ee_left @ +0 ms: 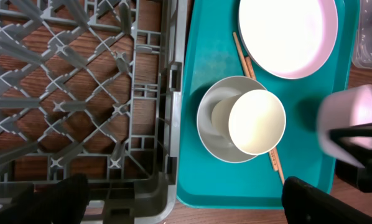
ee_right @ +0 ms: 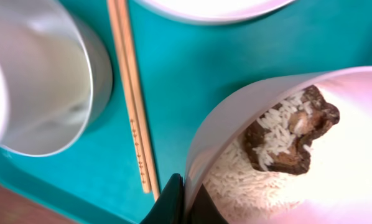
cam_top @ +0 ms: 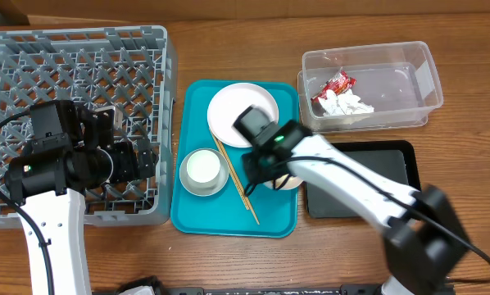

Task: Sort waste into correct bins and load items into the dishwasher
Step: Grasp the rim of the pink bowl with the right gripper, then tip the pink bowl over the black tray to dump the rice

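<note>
The right gripper point(ee_right: 187, 198) was closed tightly on the rim of the smaller white dish point(ee_right: 354, 174), which was at the right edge of the teal serving tray point(cam_top: 197, 215) and contained rice grains point(ee_right: 236, 180) and a brown food lump point(ee_right: 292, 140). The left gripper point(cam_top: 138, 158) was fully open and held nothing; it hung over the grey dish rack point(cam_top: 73, 49), just left of the tray. On the tray, the chopsticks point(cam_top: 237, 176) lay between the dish and the greyish bowl point(ee_left: 214, 134), with the small white cup point(ee_left: 256, 121) in it.
</note>
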{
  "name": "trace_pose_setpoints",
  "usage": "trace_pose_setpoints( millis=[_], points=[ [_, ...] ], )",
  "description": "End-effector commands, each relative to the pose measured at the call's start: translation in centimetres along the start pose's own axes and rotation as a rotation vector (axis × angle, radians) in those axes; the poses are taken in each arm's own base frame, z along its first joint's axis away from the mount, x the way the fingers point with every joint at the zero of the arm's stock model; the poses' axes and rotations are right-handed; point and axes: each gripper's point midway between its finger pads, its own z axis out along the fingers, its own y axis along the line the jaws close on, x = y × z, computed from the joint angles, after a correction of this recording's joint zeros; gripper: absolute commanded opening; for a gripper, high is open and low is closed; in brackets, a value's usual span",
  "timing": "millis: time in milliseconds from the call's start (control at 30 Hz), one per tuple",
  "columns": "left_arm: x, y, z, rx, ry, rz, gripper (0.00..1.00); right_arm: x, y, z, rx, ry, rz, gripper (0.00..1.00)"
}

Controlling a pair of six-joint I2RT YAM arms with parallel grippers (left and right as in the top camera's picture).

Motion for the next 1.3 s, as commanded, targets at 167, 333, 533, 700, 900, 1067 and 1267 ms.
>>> trace_pose_setpoints(
  millis=[167,333,533,700,900,1067,1267],
  points=[
    [-0.6,-0.5,-0.4,0.012,-0.021,0.030,1.00,-2.8,-2.8,-8.5,-0.187,-0.122,0.202,0.04],
    [-0.6,-0.5,-0.4,0.012,-0.021,0.031,1.00,-2.0,-4.9,-8.4,-0.263,-0.045,0.297,0.04],
    [-0.6,-0.5,-0.4,0.012,-0.021,0.031,1.00,-0.4,-6.9,-6.9,-0.421,0.032,0.343,0.04],
    [-0.6,-0.5,-0.4,0.012,-0.021,0.030,1.00,0.5,-8.8,-6.1,-0.629,0.034,0.399,0.04],
    [-0.6,-0.5,-0.4,0.012,-0.021,0.030,1.00,0.9,-11.5,-7.9,-0.941,-0.075,0.461,0.04],
    [-0.6,-0.5,-0.4,0.012,-0.021,0.030,1.00,1.0,-13.7,-9.9,-1.167,-0.178,0.548,0.04],
    [-0.6,-0.5,-0.4,0.012,-0.021,0.030,1.00,1.8,-16.3,-10.9,-1.295,-0.248,0.660,0.04]
  ],
)
